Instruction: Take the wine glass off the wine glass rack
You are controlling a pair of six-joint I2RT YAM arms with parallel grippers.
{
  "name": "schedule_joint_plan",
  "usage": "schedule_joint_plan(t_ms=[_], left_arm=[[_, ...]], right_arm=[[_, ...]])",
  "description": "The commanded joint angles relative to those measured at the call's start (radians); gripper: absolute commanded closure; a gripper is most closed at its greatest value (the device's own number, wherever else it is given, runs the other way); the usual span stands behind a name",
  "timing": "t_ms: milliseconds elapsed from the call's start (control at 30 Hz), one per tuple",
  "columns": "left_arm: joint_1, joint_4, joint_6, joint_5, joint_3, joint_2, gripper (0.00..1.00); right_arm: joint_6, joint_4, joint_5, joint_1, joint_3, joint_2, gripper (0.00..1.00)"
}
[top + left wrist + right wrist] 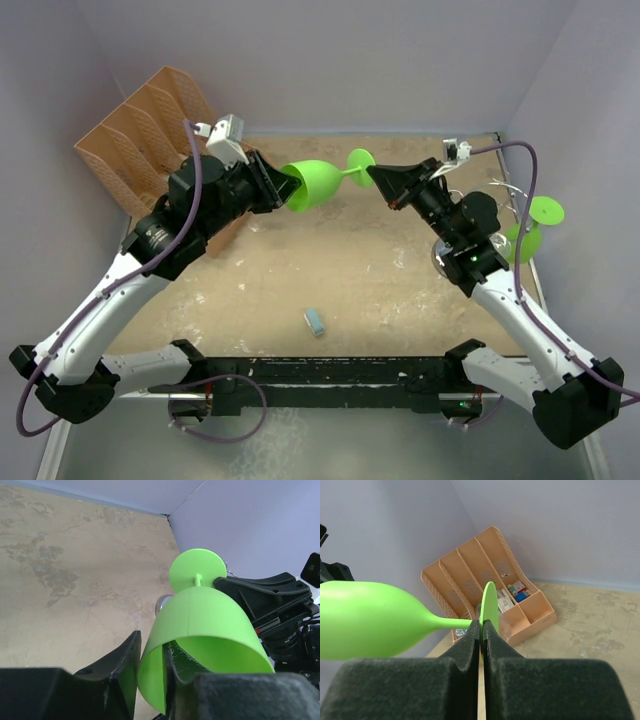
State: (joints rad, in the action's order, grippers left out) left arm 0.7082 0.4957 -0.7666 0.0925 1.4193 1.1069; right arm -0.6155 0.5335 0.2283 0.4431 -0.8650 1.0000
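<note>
A green wine glass (315, 182) hangs on its side in the air between my two grippers, above the far middle of the table. My left gripper (272, 187) is closing on the bowl's rim, one finger inside the bowl and one outside; the left wrist view shows this grip (151, 646) on the glass (210, 615). My right gripper (383, 180) is shut on the glass's round foot (361, 160), seen edge-on between its fingers (480, 625) in the right wrist view, with the bowl (365, 617) at the left. The chrome wine glass rack (507, 194) stands at the far right, behind my right arm.
A second green wine glass (527, 236) hangs on the rack. An orange file organizer (140, 135) stands at the back left, with small items in its front compartments (517, 591). A small blue object (316, 322) lies on the tan table near the front middle.
</note>
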Motion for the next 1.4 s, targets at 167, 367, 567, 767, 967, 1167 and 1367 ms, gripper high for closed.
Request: schedule_joint_plan(t_ms=[167,367,567,767,967,1167,1367], left_arm=[[-0.002,-0.001,0.012,0.011,0.018,0.017,0.99],[-0.001,0.02,0.022,0.056,0.021,0.011,1.0],[-0.001,0.044,0.036,0.084,0.013,0.012,1.0],[-0.002,0.165,0.056,0.104,0.052,0.101,1.0],[-0.003,0.399,0.129,0.186,0.224,0.326,1.0],[-0.098,0.457,0.207,0.199,0.277,0.462,1.0],[-0.209,0.438,0.237,0.064,0.287,0.562,1.0]], right_arm=[[-0.012,0.045,0.0,0.002,0.001,0.001,1.0],[0.034,-0.095,-0.053,0.002,-0.032,-0.015,0.66],[0.095,-0.209,-0.191,0.001,-0.088,-0.062,0.38],[0.156,-0.322,-0.327,0.0,-0.136,-0.124,0.26],[0.179,-0.345,-0.383,0.0,-0.125,-0.179,0.2],[0.197,-0.396,-0.409,0.0,-0.141,-0.2,0.16],[0.223,-0.429,-0.438,0.0,-0.149,-0.24,0.04]])
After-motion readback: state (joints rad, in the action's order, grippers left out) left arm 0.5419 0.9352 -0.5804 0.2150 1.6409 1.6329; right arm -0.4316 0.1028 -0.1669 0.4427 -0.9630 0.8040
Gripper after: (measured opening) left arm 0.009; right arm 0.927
